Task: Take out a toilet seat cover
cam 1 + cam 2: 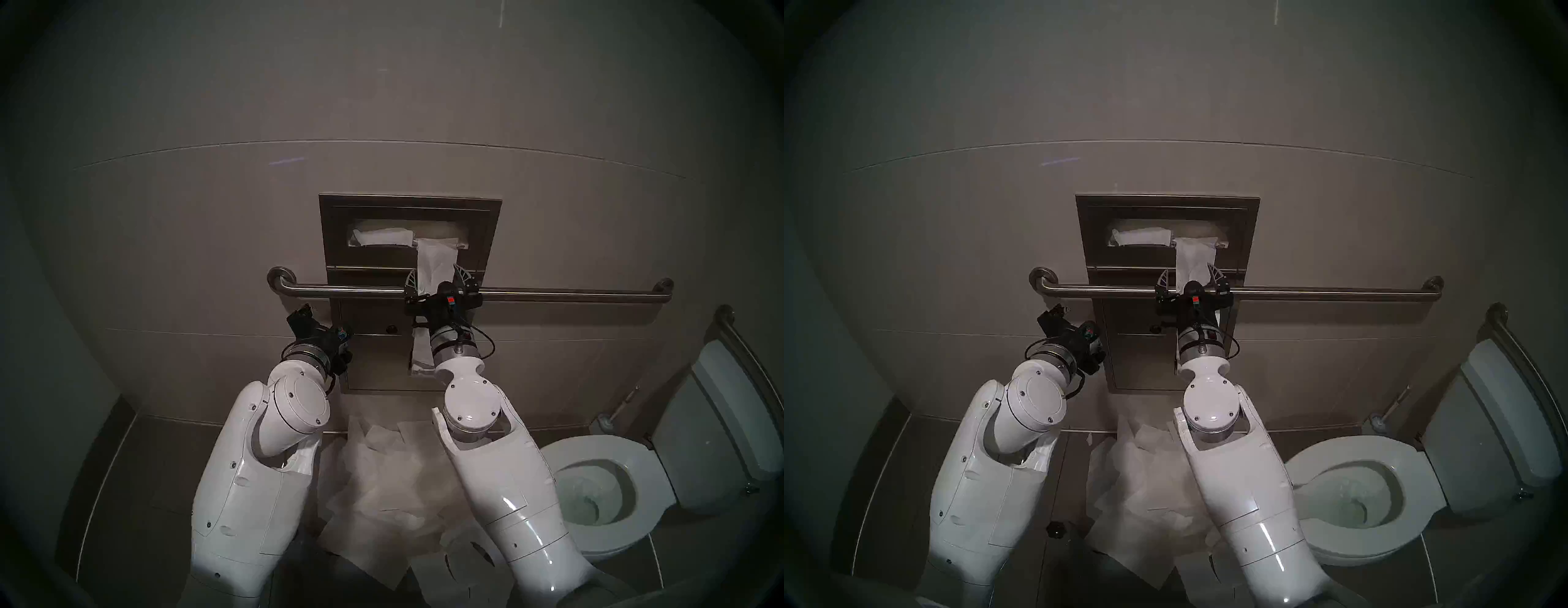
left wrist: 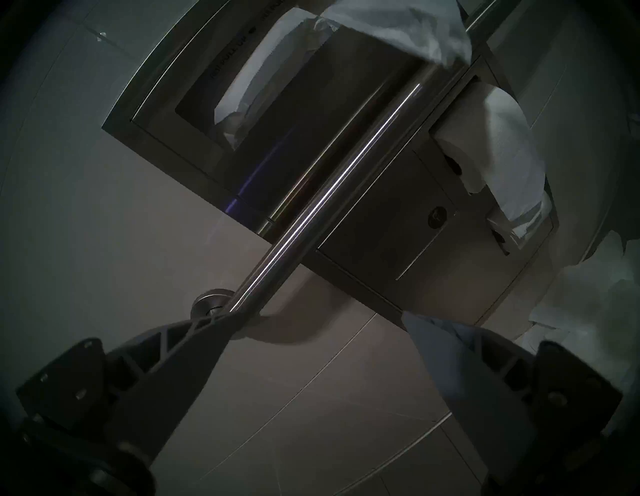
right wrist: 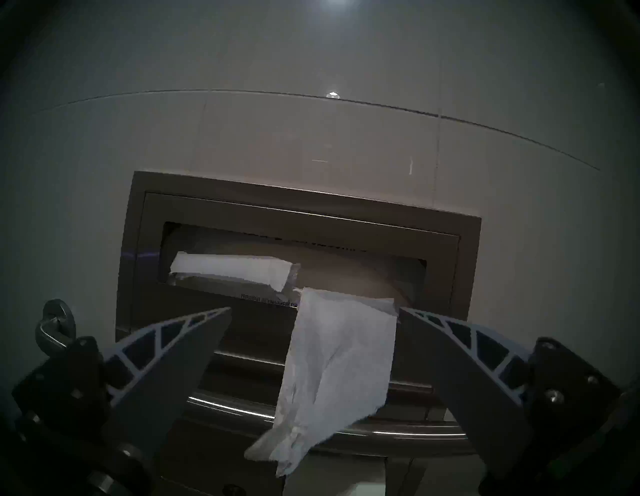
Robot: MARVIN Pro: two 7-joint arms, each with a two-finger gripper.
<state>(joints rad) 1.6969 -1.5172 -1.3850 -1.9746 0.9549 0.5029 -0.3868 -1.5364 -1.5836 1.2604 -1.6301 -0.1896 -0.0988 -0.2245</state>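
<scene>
A thin white toilet seat cover hangs out of the slot of the steel wall dispenser. It drapes down over the grab bar, wrinkled at its lower end. My right gripper is open, one finger on each side of the hanging sheet and neither pressing it. Another folded sheet lies in the left part of the slot. Down to the left, under the bar's left end, my left gripper is open and holds nothing.
A toilet paper roll sits in the dispenser's lower right recess. Loose white sheets are piled on the floor between my arms. The toilet stands at the right, its seat down. The grab bar crosses just in front of the dispenser.
</scene>
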